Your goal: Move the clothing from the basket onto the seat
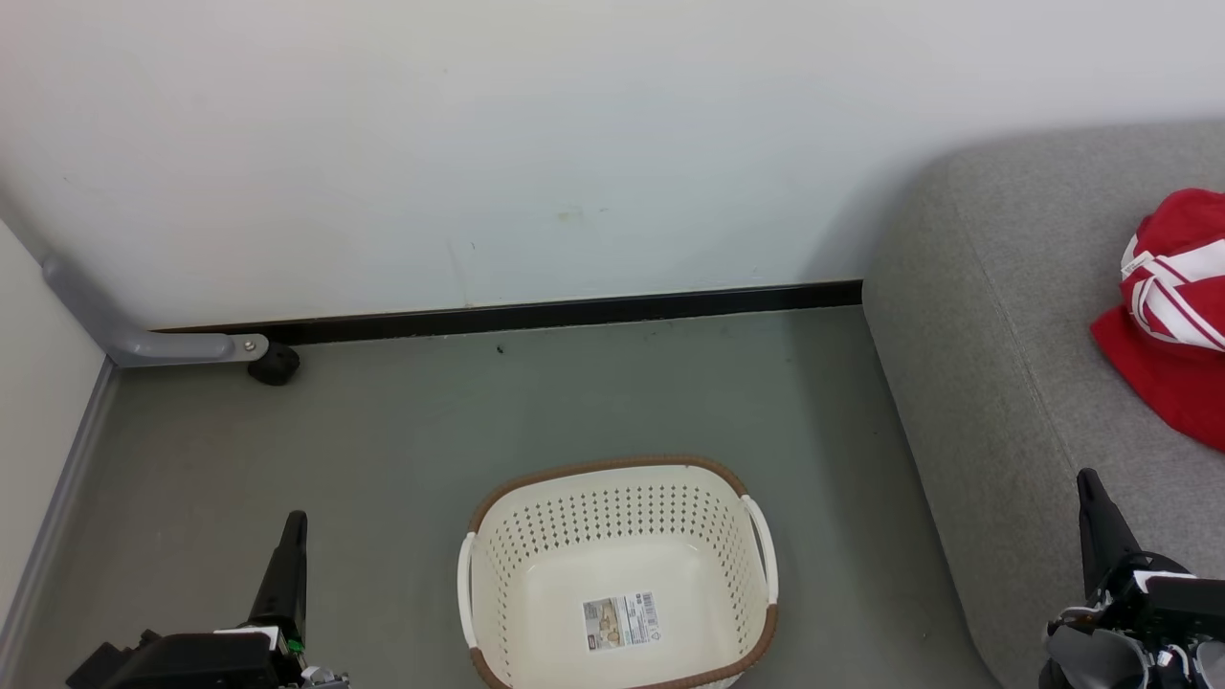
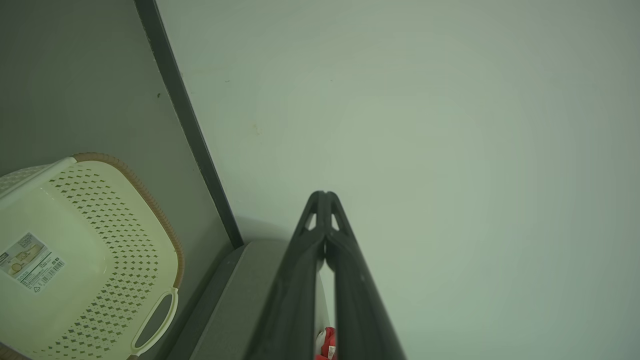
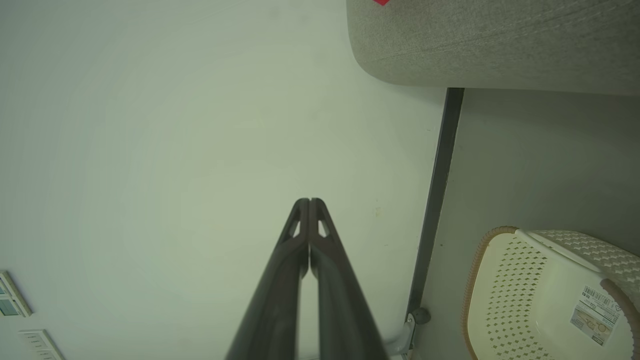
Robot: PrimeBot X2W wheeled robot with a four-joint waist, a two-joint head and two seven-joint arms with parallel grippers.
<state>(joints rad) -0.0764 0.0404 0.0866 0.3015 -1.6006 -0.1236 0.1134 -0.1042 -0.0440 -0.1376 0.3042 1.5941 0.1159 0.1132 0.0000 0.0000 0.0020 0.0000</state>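
Note:
The cream perforated basket (image 1: 617, 574) with a brown rim stands on the grey floor, holding nothing but its label sticker; it also appears as the basket (image 2: 75, 260) and the basket (image 3: 545, 295). Red clothing (image 1: 1172, 306) with white stripes lies bunched on the light-grey seat (image 1: 1005, 364) at the right. A sliver of the clothing (image 2: 328, 345) peeks between the left fingers, far behind them. My left gripper (image 1: 293, 522) is shut at lower left, left of the basket, fingertips together in its wrist view (image 2: 324, 194). My right gripper (image 1: 1088, 478) is shut over the seat's front edge, fingertips together (image 3: 309, 201).
A white wall with a black baseboard (image 1: 536, 314) runs behind the basket. A grey bracket and a black caster (image 1: 275, 364) sit at the wall's foot on the left. A pale side panel (image 1: 38, 411) closes the left side. Grey floor lies around the basket.

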